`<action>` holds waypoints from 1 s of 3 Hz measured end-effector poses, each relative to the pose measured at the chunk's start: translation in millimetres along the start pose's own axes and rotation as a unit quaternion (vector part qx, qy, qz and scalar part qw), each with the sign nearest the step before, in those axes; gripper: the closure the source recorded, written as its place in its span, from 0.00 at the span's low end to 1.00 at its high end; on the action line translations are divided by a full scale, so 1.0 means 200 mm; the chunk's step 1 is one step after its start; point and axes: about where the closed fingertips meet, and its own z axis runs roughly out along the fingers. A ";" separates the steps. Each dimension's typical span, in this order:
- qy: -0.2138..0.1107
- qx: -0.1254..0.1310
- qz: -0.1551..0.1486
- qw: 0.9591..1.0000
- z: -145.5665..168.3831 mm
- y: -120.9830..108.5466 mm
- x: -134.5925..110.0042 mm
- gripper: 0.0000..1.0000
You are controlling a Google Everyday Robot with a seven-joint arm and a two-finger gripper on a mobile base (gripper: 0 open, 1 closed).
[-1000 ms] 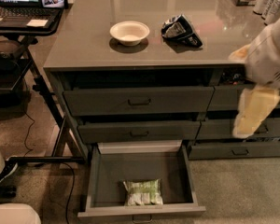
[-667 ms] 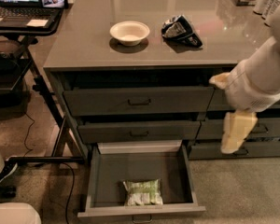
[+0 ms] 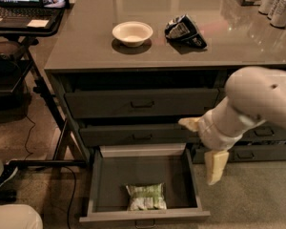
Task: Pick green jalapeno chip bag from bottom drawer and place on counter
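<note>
Hand point(image 3: 199, 150) fingers apart, above right edge of bottom drawer point(image 3: 133, 171) | green jalapeno chip bag point(image 3: 145, 197) at front lip, room behind

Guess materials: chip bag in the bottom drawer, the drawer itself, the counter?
Green jalapeno chip bag: probably plastic or foil film, crinkled, slight sheen.
Bottom drawer: looks like matte grey painted metal, thin flat walls.
Counter: glossy hard slab, mirrors lights; laminate or stone unclear.
Gripper hangs open, right of the drawer.
</note>
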 end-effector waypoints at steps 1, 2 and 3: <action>-0.020 -0.025 -0.079 0.996 0.36 0.07 -0.04 0.00; -0.021 -0.025 -0.080 0.996 0.36 0.08 -0.04 0.00; -0.041 -0.040 -0.117 0.991 0.52 0.05 -0.06 0.00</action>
